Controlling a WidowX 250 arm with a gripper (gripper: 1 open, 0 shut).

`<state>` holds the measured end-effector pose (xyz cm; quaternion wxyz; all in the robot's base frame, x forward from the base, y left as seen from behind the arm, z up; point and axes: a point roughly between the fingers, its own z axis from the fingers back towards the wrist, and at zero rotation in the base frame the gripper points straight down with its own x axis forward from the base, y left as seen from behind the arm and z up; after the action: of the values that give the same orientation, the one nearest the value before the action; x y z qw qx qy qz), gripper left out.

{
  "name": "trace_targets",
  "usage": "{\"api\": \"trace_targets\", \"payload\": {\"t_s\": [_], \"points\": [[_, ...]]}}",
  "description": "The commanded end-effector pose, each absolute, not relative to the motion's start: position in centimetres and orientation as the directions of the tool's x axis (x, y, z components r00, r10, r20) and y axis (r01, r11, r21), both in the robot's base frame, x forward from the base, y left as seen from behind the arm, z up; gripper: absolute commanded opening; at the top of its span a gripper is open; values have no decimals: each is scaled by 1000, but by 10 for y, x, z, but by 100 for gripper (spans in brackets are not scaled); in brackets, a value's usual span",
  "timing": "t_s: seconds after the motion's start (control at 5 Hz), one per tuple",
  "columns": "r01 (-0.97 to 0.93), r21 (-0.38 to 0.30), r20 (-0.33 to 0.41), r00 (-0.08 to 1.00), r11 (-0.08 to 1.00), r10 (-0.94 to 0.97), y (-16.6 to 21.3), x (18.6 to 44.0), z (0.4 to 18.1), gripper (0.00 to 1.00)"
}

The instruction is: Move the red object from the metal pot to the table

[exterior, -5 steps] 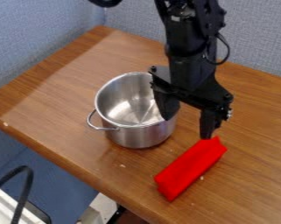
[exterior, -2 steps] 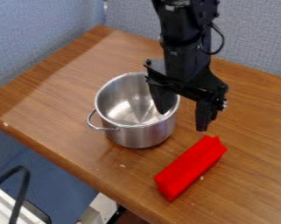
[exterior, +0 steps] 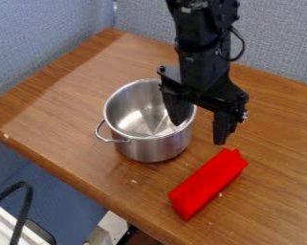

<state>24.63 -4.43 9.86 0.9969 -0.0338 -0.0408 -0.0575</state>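
The red object [exterior: 207, 184], a bright red elongated block, lies flat on the brown wood-grain table [exterior: 66, 91] near its front right edge, pointing diagonally. The shiny metal pot [exterior: 145, 120] stands to its upper left with nothing visible inside. My gripper [exterior: 205, 119] hangs from the dark arm just right of the pot, above the block's far end. Its two black fingers [exterior: 225, 122] point down, spread apart and open, with nothing between them. They are clear of the block.
A blue wall rises behind the table at the upper left. The table's front edge runs close by the red block. A black cable [exterior: 15, 206] loops on the floor at the lower left.
The gripper has lifted up and drifted slightly left, away from the red block, staying open. The block and the pot have not moved.
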Motion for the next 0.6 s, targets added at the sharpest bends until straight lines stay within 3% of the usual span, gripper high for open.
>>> {"api": "trace_targets", "payload": {"t_s": [0.0,0.4], "points": [[111,-53,109,989,992,-105,-40,252,106,100],[109,-44,101,989,993,-104,-36,253,106,100]]}}
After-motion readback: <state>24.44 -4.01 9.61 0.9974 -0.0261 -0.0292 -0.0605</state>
